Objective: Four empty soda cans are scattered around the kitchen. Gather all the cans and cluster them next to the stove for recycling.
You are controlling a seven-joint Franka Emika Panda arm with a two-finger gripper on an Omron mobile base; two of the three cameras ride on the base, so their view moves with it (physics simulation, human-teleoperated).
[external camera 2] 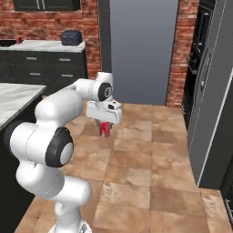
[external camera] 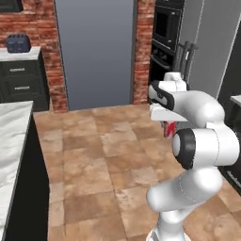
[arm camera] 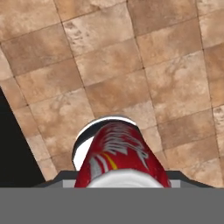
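One red soda can (arm camera: 118, 153) is gripped in the claw (external camera 2: 105, 129), its long axis running along the fingers, carried high over the tiled floor (external camera 2: 150, 177); only the stove's edge is seen.

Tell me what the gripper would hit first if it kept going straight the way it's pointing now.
Most likely the tiled floor. The gripper points down with a soda can held between its fingers, so the can's lower end would touch before the fingers do. Nothing else appears below it, though the height above the tiles is hard to judge.
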